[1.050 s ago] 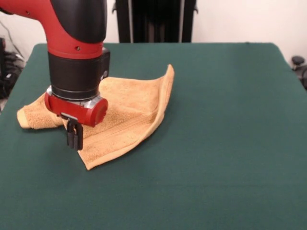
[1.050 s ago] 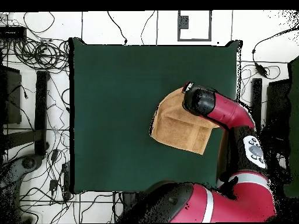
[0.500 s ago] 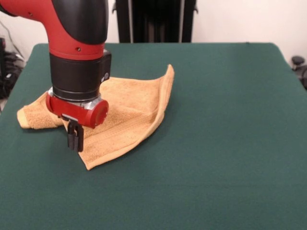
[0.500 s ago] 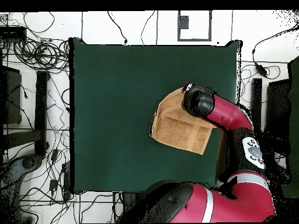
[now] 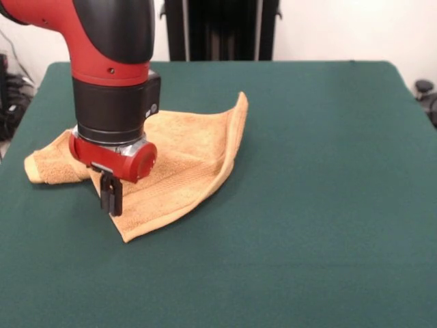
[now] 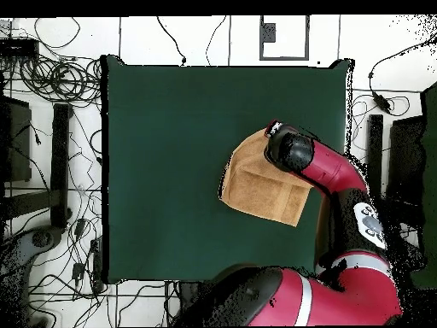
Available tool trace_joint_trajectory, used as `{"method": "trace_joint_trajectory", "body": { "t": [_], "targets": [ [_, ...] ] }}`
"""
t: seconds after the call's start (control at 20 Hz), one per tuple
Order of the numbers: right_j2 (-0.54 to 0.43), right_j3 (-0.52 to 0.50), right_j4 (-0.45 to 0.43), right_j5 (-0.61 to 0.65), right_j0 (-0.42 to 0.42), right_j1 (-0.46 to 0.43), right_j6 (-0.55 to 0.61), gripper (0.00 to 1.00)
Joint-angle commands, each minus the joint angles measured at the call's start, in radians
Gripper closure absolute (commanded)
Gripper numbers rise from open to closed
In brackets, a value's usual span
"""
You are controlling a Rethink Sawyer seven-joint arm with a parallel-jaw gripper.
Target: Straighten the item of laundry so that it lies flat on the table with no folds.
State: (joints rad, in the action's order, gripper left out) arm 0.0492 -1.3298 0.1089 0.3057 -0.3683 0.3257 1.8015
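Note:
The item of laundry [image 5: 184, 160], a golden-tan towel, lies rumpled on the left half of the green table [image 5: 314, 178]. Its right edge curls up to a raised corner, its left end is bunched into a fold, and one corner points toward the front. My gripper [image 5: 111, 208] hangs under the red wrist, its black fingers [image 5: 110, 195] close together, down at the towel's near-left edge. I cannot see any cloth pinched between them. From overhead, the arm covers the far right part of the item of laundry [image 6: 256, 188] on the table [image 6: 162, 154].
Cables and black stands lie on the floor around the table in the overhead view. The arm's red links [image 6: 341, 179] reach over the table's right edge.
The wrist and gripper have crept slightly rightward over the towel's near-left edge. The towel's shape looks unchanged.

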Motion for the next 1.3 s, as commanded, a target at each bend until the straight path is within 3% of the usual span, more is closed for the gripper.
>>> {"method": "trace_joint_trajectory", "body": {
  "t": [0.05, 0.65, 1.3],
  "targets": [
    [-0.093, -0.125, 0.077, -0.028, 0.032, -0.051, 0.252, 1.00],
    [-0.098, -0.167, 0.124, -0.052, 0.042, -0.052, 0.263, 1.00],
    [0.082, -0.148, 0.181, -0.231, 0.196, -0.124, 0.321, 1.00]
  ]
}}
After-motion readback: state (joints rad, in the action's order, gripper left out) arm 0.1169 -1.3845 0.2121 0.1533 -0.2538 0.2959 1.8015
